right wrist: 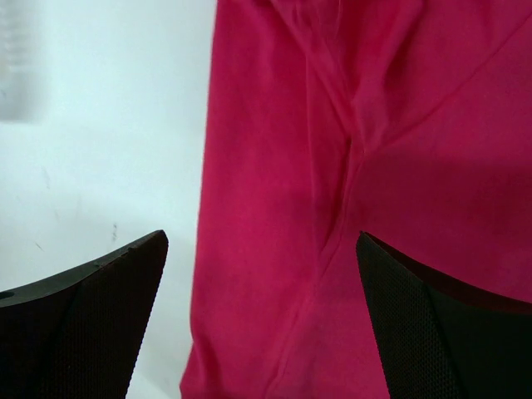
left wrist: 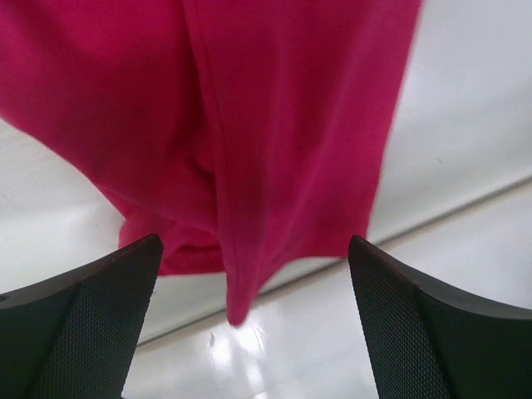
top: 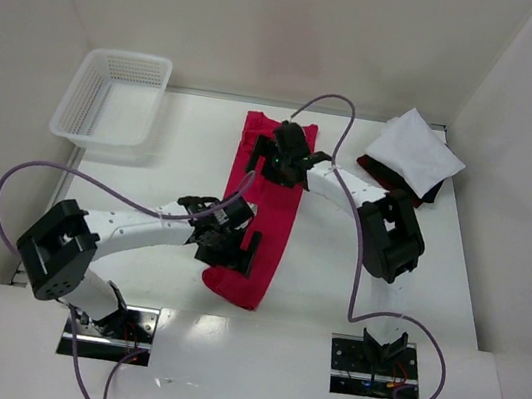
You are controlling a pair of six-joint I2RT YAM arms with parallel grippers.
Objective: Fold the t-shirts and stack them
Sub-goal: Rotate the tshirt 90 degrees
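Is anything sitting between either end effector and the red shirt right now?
Nothing visible. The left end effector and right end effector hang open directly over the red t-shirt, with no object on the cloth beneath them.

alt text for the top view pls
A bright crimson red cloth t-shirt, folded into a strip, lies under both open grippers: left gripper over its near end, right gripper over its far end. A white plastic mesh basket sits far left; a folded white t-shirt tops a dark t-shirt far right.
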